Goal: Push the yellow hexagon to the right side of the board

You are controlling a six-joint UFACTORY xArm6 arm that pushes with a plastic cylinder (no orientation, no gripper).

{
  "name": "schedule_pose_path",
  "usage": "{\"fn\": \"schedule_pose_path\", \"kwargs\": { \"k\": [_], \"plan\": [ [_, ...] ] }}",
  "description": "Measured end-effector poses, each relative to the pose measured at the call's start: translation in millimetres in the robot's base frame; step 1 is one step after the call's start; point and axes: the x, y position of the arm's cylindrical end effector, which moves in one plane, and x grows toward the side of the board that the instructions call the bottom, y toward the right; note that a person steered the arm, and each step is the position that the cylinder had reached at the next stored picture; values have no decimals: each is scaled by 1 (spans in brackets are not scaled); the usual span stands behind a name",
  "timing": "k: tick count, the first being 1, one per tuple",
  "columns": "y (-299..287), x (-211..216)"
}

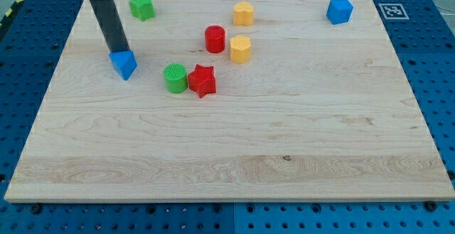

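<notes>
The yellow hexagon [240, 49] lies at the board's upper middle, just right of a red cylinder [215, 39]. A second yellow block [243, 13], its shape unclear, lies above it near the top edge. My tip [118, 52] is far to the left, right at the top edge of a blue triangular block [124, 65]. The dark rod leans up to the view's top left. The tip is well apart from the yellow hexagon.
A green cylinder [175, 77] touches a red star [202, 80] below and left of the hexagon. A green star [142, 6] lies at the top left. A blue block [340, 11] lies at the top right. The wooden board [284, 163] rests on a blue perforated table.
</notes>
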Motion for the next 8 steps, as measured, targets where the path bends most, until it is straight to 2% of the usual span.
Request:
{"fn": "schedule_pose_path", "kwargs": {
  "k": [1,2,5,8],
  "plan": [
    [1,-16],
    [20,-20],
    [30,-22],
    [143,-25]
  ]
}}
